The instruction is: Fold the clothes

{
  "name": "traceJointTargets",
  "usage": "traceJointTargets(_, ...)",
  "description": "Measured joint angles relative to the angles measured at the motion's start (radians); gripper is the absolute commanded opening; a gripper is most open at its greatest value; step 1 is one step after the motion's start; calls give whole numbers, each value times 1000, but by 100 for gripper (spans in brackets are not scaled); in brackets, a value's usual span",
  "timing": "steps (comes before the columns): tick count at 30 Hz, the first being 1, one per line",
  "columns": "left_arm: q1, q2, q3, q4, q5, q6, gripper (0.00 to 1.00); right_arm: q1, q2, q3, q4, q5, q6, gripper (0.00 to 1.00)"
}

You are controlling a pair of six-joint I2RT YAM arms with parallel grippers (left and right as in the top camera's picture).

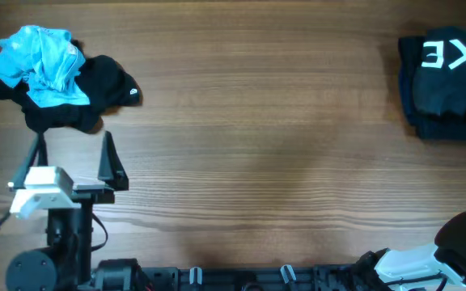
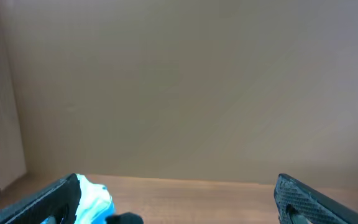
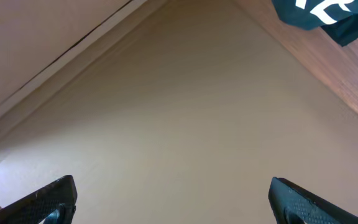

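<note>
The clothes lie in two places on the wooden table (image 1: 257,145). At the far left a crumpled light blue garment (image 1: 40,65) rests on a rumpled black one (image 1: 108,85). At the far right sits a folded black shirt with white block letters (image 1: 447,77). My left gripper (image 1: 73,152) is open just in front of the left pile, apart from it. In the left wrist view the left gripper (image 2: 178,202) holds nothing, and the blue garment (image 2: 95,199) shows by its left finger. My right gripper (image 3: 173,205) is open and empty, and the lettered shirt (image 3: 328,15) shows far off.
The right arm's body (image 1: 459,242) sits low at the front right corner. Both arm bases and a dark rail (image 1: 241,279) line the front edge. A plain beige wall (image 2: 185,87) rises behind the table.
</note>
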Motion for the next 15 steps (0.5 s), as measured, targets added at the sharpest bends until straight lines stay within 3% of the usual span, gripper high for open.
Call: traceJointTargets(15,0,-175,-240,63,-1,0,100,0,0,0,0,0,0,100)
